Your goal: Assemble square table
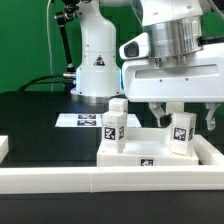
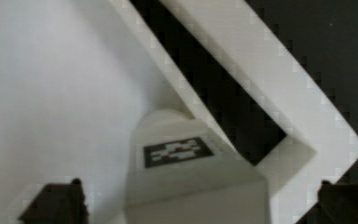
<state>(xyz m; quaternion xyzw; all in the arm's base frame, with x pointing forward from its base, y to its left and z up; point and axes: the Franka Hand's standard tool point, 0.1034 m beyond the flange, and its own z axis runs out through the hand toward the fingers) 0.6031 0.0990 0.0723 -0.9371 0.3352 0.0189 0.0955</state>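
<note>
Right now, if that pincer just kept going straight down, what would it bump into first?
Probably the tagged white leg standing between the open pincer's fingers, on the square tabletop; depth is hard to judge.

The exterior view is looking low and level across the black table [image 1: 40, 120], facing the arm's base [image 1: 97, 62] at the back, with the white rail [image 1: 60, 181] running along the near edge and the marker board [image 1: 78, 121] lying mid-table. It is sitting close enough that the gripper [image 1: 175, 112] and the square top [image 1: 150, 152] are filling its right half. The wrist view is riding on the arm, looking down past two dark fingertips [image 2: 55, 203] from very near at a tagged leg [image 2: 179, 165] and the top's raised rim [image 2: 274, 75]. Both views are sharing that leg, seen in the exterior view under the gripper [image 1: 181, 134], and the top around it.
</note>
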